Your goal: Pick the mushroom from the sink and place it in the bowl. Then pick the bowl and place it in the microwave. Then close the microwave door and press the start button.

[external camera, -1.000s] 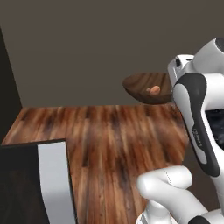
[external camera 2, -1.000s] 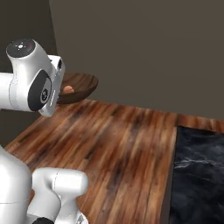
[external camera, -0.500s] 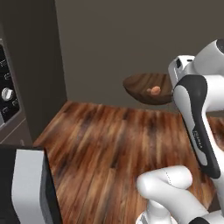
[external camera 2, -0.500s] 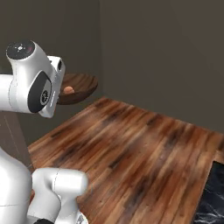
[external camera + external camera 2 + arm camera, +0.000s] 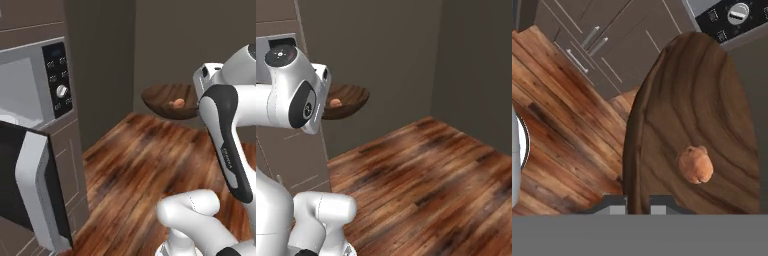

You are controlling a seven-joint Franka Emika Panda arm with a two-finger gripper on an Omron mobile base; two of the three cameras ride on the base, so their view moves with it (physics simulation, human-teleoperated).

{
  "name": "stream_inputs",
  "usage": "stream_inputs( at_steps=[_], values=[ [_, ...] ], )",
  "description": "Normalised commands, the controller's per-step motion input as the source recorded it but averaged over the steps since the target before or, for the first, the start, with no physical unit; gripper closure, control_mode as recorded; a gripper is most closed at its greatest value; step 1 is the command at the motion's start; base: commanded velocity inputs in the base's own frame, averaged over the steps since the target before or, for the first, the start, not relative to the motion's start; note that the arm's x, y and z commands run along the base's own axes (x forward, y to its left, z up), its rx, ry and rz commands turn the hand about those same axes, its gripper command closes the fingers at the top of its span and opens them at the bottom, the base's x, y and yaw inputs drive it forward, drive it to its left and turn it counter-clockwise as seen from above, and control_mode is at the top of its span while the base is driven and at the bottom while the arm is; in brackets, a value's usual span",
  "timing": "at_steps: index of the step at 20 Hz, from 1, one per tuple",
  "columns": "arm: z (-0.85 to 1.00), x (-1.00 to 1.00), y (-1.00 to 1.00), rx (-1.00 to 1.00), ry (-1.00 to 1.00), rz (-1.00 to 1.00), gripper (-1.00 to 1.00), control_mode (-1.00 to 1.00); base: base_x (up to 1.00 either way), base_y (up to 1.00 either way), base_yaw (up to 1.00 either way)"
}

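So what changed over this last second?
The base turned: both base views swung away from the counter, the left one to the open microwave and its door. The end effector stayed clamped on the bowl, held up, mushroom inside.

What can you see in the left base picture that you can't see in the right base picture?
The left base view alone has the microwave door hanging open and the black control panel with its knob. Both views have the far corner where two grey walls meet. Both have the bowl held up in the air with the mushroom inside it, the white arm, and the wooden floor below.
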Motion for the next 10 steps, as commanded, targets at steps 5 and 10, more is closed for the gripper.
stream_inputs(
  at_steps=[5,10],
  values=[
    [0.00,0.00,0.00,0.00,0.00,0.00,1.00,1.00,0.02,0.00,0.58],
    [0.00,0.00,0.00,0.00,0.00,0.00,1.00,1.00,0.16,0.00,0.56]
  ],
)
